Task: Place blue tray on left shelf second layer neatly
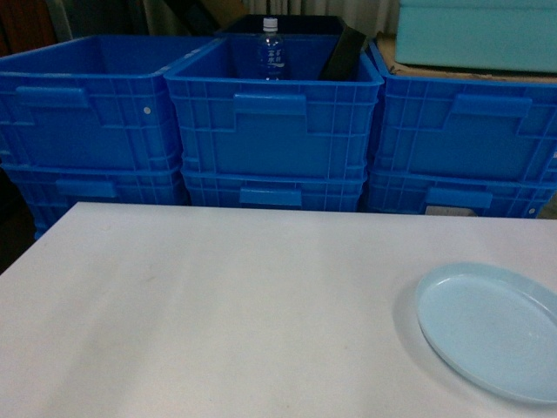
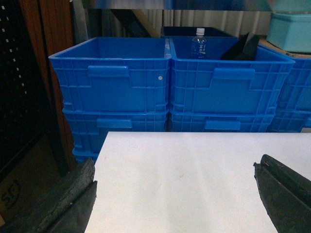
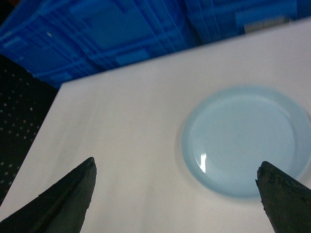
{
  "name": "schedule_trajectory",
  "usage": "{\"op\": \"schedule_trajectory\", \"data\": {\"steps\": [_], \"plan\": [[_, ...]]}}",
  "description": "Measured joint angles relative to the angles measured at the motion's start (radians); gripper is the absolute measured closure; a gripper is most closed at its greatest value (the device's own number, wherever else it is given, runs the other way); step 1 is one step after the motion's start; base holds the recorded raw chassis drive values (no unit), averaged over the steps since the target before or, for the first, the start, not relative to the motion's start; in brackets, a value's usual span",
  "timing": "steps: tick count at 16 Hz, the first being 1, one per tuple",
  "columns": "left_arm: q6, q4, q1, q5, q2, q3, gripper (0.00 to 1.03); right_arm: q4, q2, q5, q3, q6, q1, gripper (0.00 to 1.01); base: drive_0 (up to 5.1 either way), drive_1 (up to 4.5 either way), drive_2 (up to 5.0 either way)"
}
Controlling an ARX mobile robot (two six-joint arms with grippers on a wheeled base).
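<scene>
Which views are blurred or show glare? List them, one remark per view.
Head view: fairly sharp but dim and blue-tinted, the blue tray casting a soft shadow to its left. Left wrist view: crates crisp, the near fingers dark and soft. Right wrist view: crates smeared by blur, a small white glare spot on the tray.

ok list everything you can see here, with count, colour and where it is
blue tray: 1, pale sky-blue, on the white table at its right near edge, empty
table: 1, white, foreground
crates: stacked in three columns behind the table, dark blue, ribbed
bottle: 1, clear with white cap, standing in the middle top crate
black object: 1, leaning in the same crate, right side
box: 1, pale teal, upper right above the crates
left gripper: 1, black, open over bare table
right gripper: 1, black, open, above the tray's near edge
</scene>
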Motion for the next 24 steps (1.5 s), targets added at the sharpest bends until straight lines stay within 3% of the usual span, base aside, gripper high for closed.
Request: {"op": "schedule_trajectory", "data": {"steps": [1, 3, 4, 5, 7, 10, 14, 16, 19, 21, 24], "plan": [[0.000, 0.000, 0.000, 0.000, 0.000, 0.000, 0.05, -0.069, 0.084, -0.044, 0.049, -0.012, -0.024, 0.03, 0.0, 0.00, 0.0], [0.000, 0.000, 0.000, 0.000, 0.000, 0.000, 0.05, -0.306, 0.336, -0.217, 0.236, -0.049, -0.060, 0.03, 0.0, 0.00, 0.0], [0.000, 0.000, 0.000, 0.000, 0.000, 0.000, 0.05, -0.409, 0.420, -0.274, 0.335, -0.067, -0.067, 0.03, 0.0, 0.00, 0.0], [0.000, 0.000, 0.000, 0.000, 0.000, 0.000, 0.05, -0.480, 0.491, -0.290, 0.409, -0.067, -0.074, 0.03, 0.0, 0.00, 0.0], [0.000, 0.000, 0.000, 0.000, 0.000, 0.000, 0.05, -0.499, 0.626, -0.198, 0.467, -0.045, -0.095, 0.03, 0.0, 0.00, 0.0], [0.000, 0.000, 0.000, 0.000, 0.000, 0.000, 0.05, -0.475, 0.732, -0.123, 0.475, -0.025, -0.119, 0.03, 0.0, 0.00, 0.0], [0.000, 0.000, 0.000, 0.000, 0.000, 0.000, 0.05, -0.425, 0.875, -0.047, 0.488, 0.073, -0.125, 0.03, 0.0, 0.00, 0.0], [0.000, -0.001, 0.000, 0.000, 0.000, 0.000, 0.05, -0.417, 0.907, -0.023, 0.528, 0.124, -0.131, 0.03, 0.0, 0.00, 0.0], [0.000, 0.000, 0.000, 0.000, 0.000, 0.000, 0.05, -0.399, 0.931, -0.015, 0.557, 0.233, -0.131, 0.03, 0.0, 0.00, 0.0], [0.000, 0.000, 0.000, 0.000, 0.000, 0.000, 0.05, -0.391, 0.931, -0.005, 0.557, 0.264, -0.116, 0.03, 0.0, 0.00, 0.0], [0.000, 0.000, 0.000, 0.000, 0.000, 0.000, 0.05, -0.395, 0.931, 0.000, 0.556, 0.261, -0.105, 0.06, 0.0, 0.00, 0.0]]}}
